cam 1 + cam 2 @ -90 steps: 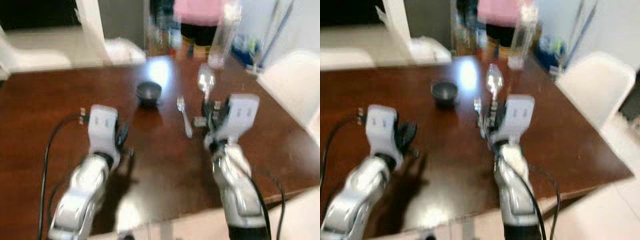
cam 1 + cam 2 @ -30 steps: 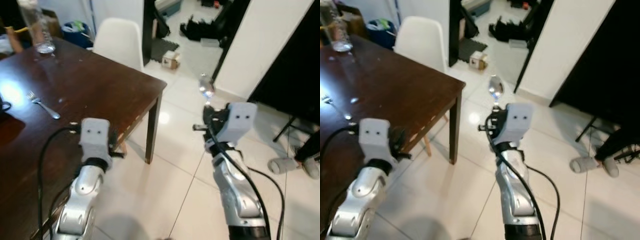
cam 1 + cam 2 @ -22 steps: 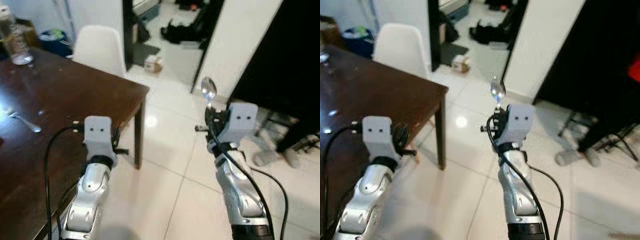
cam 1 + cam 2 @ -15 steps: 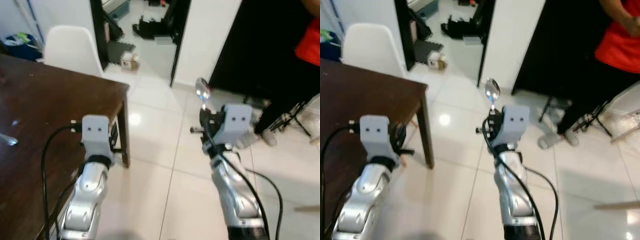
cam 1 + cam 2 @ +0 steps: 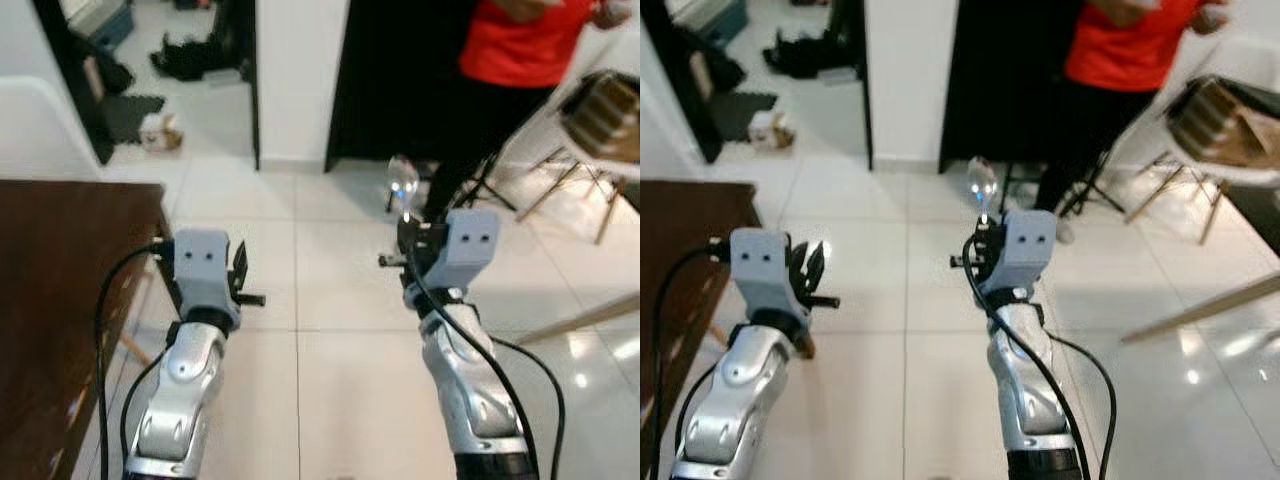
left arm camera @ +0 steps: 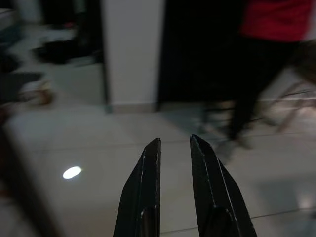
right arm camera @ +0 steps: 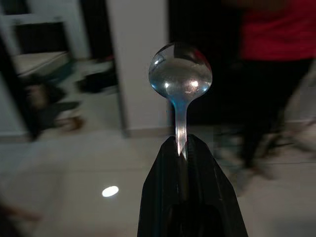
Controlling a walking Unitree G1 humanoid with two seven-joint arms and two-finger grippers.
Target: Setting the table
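My right gripper (image 7: 180, 148) clamped on a shiny silver metal spoon (image 7: 180, 79) held bowl-up, my left gripper (image 6: 175, 148) slightly parted and empty, dark brown wooden table (image 5: 50, 290) at my left, person in red top (image 5: 525, 45) ahead.

Free room: white tiled floor (image 5: 320, 350) ahead, between and beyond both arms. Obstacles: dark wooden table (image 5: 50, 290), near left, its corner just beside the left gripper (image 5: 805, 268). White wall section (image 5: 295, 80), far centre. Person in red top (image 5: 520, 60), far right. Wooden furniture (image 5: 605, 115), far right edge.
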